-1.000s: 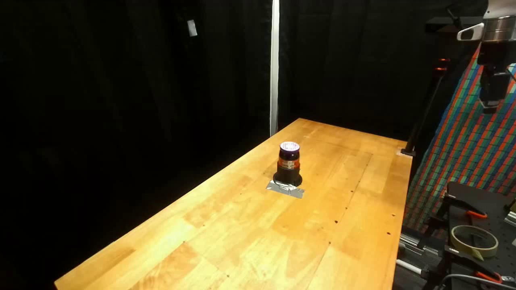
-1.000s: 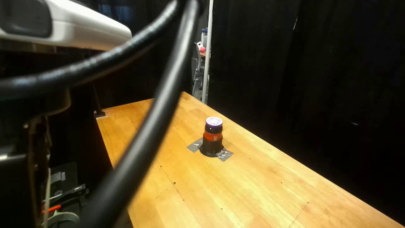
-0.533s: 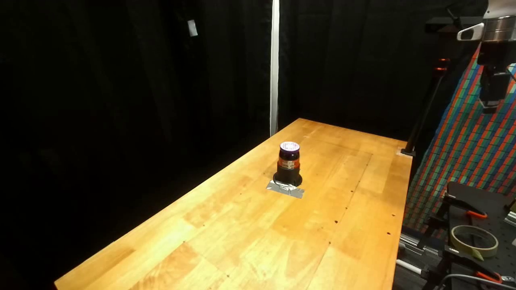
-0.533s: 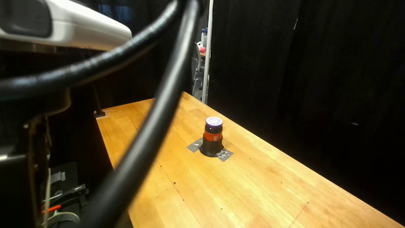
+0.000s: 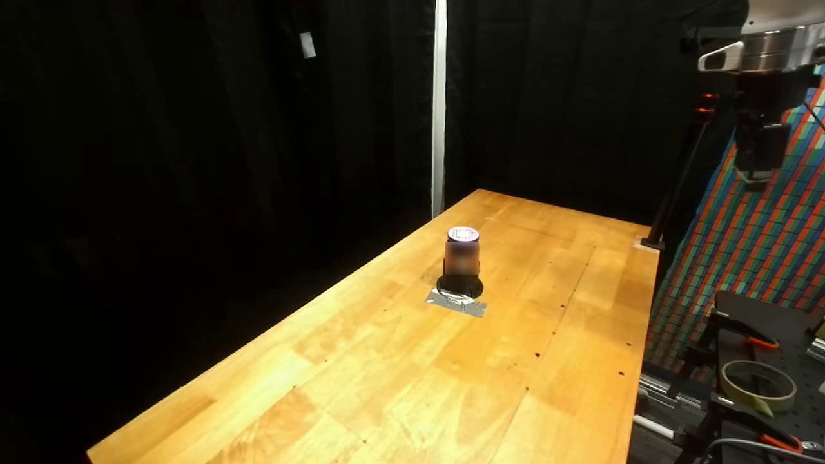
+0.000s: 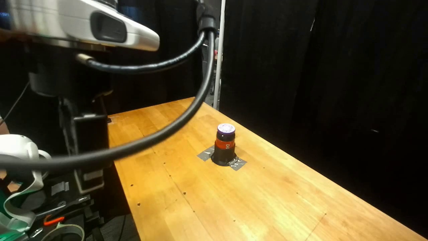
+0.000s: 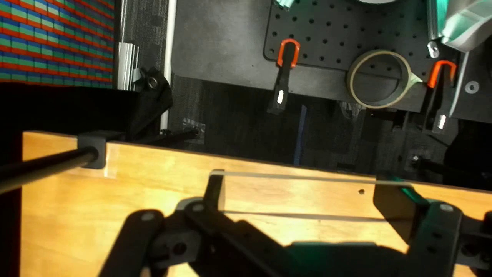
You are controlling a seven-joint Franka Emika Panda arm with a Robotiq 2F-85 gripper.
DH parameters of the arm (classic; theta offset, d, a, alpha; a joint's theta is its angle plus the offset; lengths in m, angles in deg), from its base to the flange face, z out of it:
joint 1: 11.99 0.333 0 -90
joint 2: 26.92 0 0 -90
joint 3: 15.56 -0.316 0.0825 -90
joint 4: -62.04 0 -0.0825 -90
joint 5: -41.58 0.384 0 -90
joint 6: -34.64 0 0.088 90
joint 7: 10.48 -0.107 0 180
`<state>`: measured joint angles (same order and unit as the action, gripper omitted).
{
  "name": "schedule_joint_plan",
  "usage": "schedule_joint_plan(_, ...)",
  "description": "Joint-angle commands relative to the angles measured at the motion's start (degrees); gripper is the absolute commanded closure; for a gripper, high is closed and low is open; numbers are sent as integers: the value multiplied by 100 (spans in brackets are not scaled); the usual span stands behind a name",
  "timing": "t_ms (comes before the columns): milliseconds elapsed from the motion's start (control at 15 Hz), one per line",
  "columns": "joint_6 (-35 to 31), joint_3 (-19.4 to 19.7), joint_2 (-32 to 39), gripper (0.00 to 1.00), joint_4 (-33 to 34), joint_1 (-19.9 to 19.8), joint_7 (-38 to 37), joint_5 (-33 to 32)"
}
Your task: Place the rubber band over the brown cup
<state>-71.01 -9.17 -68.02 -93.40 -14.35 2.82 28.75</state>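
The brown cup [image 5: 460, 283] stands upright on the wooden table [image 5: 399, 386], its foot fixed with grey tape. It has a white-and-purple top and an orange band, clear in an exterior view [image 6: 224, 155]; its middle is blurred in an exterior view. The rubber band [image 7: 300, 177] is stretched as a loop around both fingers of my gripper [image 7: 303, 192], which stand wide apart. Nothing sits between them. In the wrist view they are over the table's edge; the cup is out of that view. The gripper [image 5: 755, 185] hangs high, far to the side of the cup.
A black pole [image 7: 50, 165] is clamped at the table's corner. Beside the table is a dark bench [image 7: 219, 46] with orange-tipped clamps [image 7: 284, 73] and a tape roll [image 7: 355, 73]. A black cable [image 6: 160, 134] loops from the arm across an exterior view.
The arm has swung from the bench side toward the table, leftward in an exterior view and away from the camera in an exterior view. The cup has not moved.
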Motion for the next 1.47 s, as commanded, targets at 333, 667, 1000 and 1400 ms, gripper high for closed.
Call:
schedule_joint_plan(333, -1610, -1136, 2463, 0, 1523, 634, -1920, 986)
schedule_joint_plan(667, -2847, -1522, 3833, 0, 2472, 581, -3104, 393)
schedule_joint_plan(1000, -3728, -1330, 4843, 0, 3209, 729, -3767, -558)
schedule_joint_plan(1400, -4535, -934, 5690, 0, 3786, 892, -3639, -798)
